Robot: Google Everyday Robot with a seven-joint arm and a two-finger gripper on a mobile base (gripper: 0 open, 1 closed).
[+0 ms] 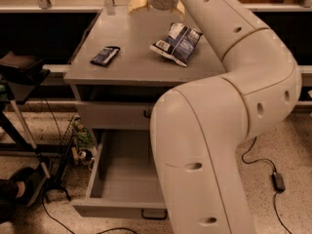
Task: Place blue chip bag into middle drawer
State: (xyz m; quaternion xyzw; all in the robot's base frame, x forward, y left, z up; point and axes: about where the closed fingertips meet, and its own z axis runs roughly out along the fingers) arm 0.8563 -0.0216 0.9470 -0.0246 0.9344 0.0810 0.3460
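**Arm Poised Over Cabinet, Chip Bag Not Yet Stowed**

The gripper is seen at the top edge of the frame, held over the far edge of the cabinet top. It is fully open. Nothing is seen held in it.

The blue chip bag is found just in front of the gripper and slightly to the right in the frame, lying crumpled on the cabinet top, apart from the gripper. A small flat dark packet is laid well to the bag's left, near the top's left edge.

Below the top, an upper drawer front is shown shut. Beneath it the middle drawer is pulled out, its grey tray partly hidden by the robot arm, which fills the foreground at centre and right. A black bar handle is glimpsed at the drawer's front, approx. centre.

A black cable w/ adapter is seen on the speckled floor at right; a black stand is placed at left.
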